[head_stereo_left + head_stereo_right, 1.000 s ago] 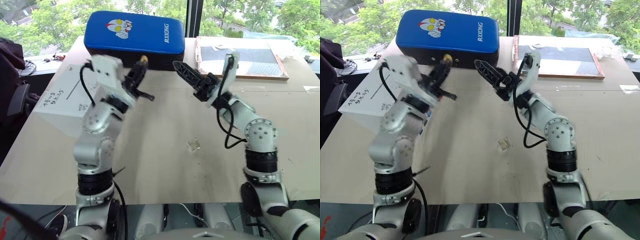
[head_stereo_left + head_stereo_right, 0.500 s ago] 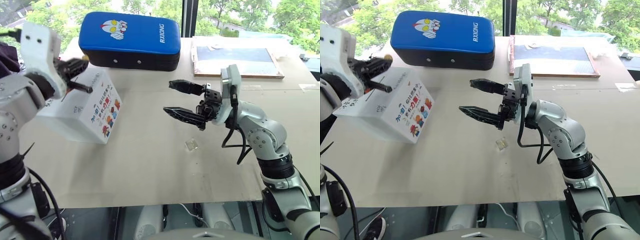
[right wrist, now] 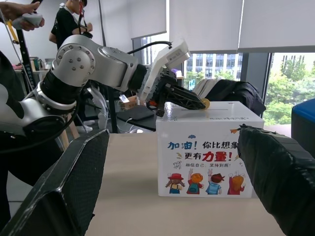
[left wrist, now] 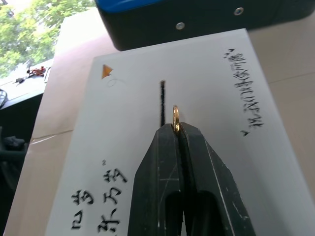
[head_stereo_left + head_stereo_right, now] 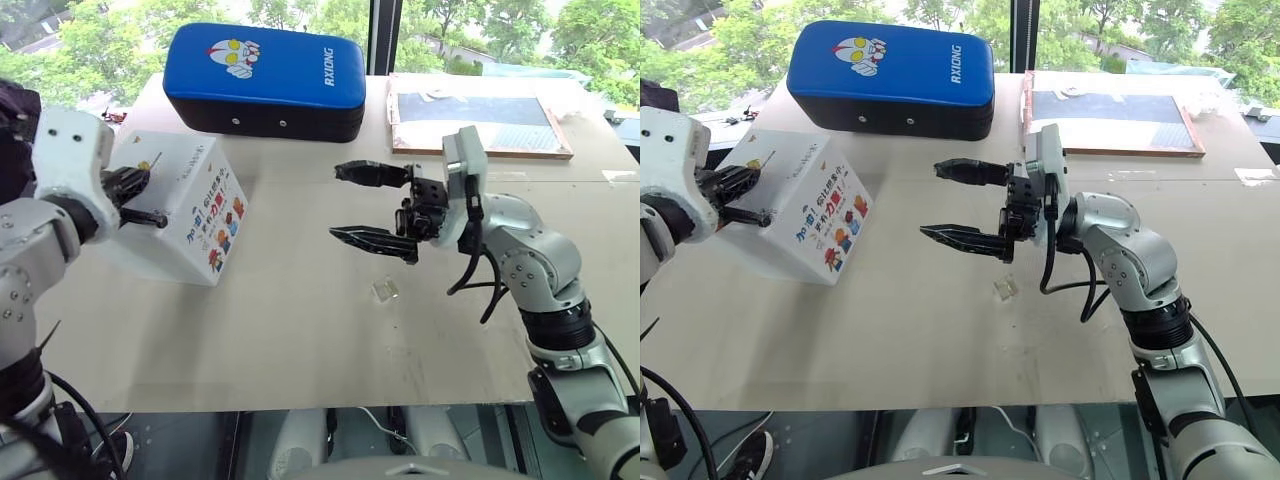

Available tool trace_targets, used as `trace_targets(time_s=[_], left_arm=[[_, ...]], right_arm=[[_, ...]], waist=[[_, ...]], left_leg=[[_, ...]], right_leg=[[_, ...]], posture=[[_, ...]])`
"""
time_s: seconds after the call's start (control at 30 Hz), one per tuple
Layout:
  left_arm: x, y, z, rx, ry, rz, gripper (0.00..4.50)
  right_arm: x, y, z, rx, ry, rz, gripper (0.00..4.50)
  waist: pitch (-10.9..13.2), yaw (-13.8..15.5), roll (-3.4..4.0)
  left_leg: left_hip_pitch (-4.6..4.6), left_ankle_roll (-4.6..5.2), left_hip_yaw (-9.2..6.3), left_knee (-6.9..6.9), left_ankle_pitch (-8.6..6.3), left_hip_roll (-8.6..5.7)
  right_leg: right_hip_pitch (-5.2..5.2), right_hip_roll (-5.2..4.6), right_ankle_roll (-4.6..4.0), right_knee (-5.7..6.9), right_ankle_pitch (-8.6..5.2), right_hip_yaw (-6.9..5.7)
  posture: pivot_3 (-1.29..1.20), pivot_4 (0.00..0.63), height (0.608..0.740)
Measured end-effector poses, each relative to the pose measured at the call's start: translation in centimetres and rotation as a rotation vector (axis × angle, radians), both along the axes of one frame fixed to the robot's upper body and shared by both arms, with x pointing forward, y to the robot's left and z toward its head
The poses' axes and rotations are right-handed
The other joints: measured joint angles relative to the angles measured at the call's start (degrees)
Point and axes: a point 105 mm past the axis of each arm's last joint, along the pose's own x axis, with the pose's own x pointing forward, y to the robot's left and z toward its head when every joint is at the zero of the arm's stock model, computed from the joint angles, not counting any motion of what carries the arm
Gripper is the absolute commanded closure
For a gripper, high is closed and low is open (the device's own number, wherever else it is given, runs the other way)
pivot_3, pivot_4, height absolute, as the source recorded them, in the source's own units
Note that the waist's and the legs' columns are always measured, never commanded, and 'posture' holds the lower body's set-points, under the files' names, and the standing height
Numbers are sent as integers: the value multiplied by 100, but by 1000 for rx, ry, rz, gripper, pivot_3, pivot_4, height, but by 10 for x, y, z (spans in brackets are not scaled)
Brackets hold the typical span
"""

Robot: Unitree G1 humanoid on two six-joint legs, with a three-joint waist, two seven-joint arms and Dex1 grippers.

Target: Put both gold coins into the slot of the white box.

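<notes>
At the left of the frame my left gripper (image 4: 176, 129), jaws clamped on a gold coin (image 4: 175, 118), has swung over the white box (image 5: 185, 215) near its slot (image 4: 162, 101), ready to drop it, while my right gripper (image 5: 375, 205), jaws apart, waits above a small clear block (image 5: 384, 290) on the table (image 5: 300, 330).

- "RXIONG" in white letters on the blue cushion (image 5: 265, 72) at the far side of the counter.
- "加油!你比想象" and "更有力量!" on the white box (image 3: 209, 152) side panel, above cartoon figures; handwriting on its top is unreadable.
</notes>
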Motion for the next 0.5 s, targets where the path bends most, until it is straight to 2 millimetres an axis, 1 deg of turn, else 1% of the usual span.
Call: trace_targets(time_s=[0.1,0.43,0.5], left_arm=[[-2,2,-2,-26,-15,-1,4500],[0,6,-6,-73,-38,-20,4500],[1,7,-6,-83,-41,-17,3887]], right_arm=[[-1,1,3,-1,-21,6,31],[5,1,-1,-6,-15,-14,31],[7,1,-1,-8,-24,-34,0]], waist=[[-1,-11,0],[-3,-6,5],[-4,-6,5]], left_leg=[[3,0,6,0,0,0],[6,1,5,-1,-1,0],[7,1,6,-1,-1,0]], right_leg=[[0,-4,0,0,0,4],[0,-10,-3,5,2,9],[0,-10,-4,6,3,9]], posture=[[0,150,740],[0,150,740],[0,150,740]])
